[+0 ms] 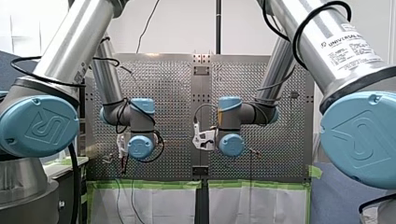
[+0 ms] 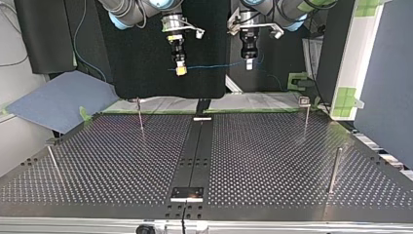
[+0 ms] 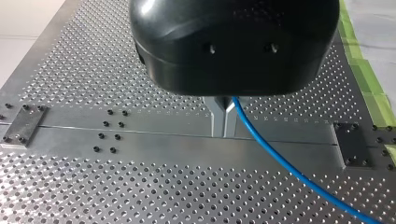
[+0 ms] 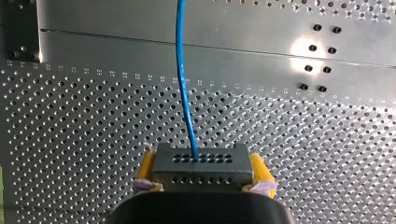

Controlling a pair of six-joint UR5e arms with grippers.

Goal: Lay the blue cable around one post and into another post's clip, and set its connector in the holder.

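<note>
Above the bench [image 2: 272, 161], the blue cable [image 4: 183, 79] runs nearly straight between both pairs of jaws. Our right jaws, with yellow pads [image 4: 260, 170], are clamped on its grey connector [image 4: 200, 169]; our left jaws are pinched together on the cable itself. Slim posts [image 2: 140, 114] stand on the bench below, apart from the cable.

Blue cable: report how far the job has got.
Done: picked up. My right tool is shut on the connector, my left tool on the blue cable. In hand: the cable is held in the air between them, above the table. Left: routing on the posts, then seating the connector.
</note>
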